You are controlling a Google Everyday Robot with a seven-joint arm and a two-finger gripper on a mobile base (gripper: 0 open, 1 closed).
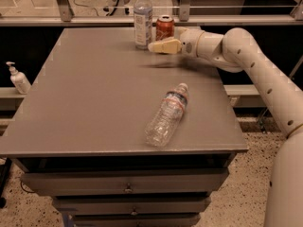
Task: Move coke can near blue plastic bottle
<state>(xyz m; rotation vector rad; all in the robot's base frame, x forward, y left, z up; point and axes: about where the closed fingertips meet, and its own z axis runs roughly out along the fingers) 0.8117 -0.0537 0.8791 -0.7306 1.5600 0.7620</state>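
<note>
The coke can (pixel 164 26), red with a silver top, stands upright at the table's back edge. The blue plastic bottle (pixel 142 18) stands upright just left of it, with a white cap and a pale label, a small gap between them. My gripper (pixel 161 46) hangs low over the table, open around the can, pointing left. It holds nothing.
A clear crinkled bottle (pixel 168 113) with a dark label band lies on its side near the front of the grey table (pixel 85 103). A soap dispenser (pixel 18 78) stands off the table at the left. Drawers sit below the tabletop. A rail runs behind the table.
</note>
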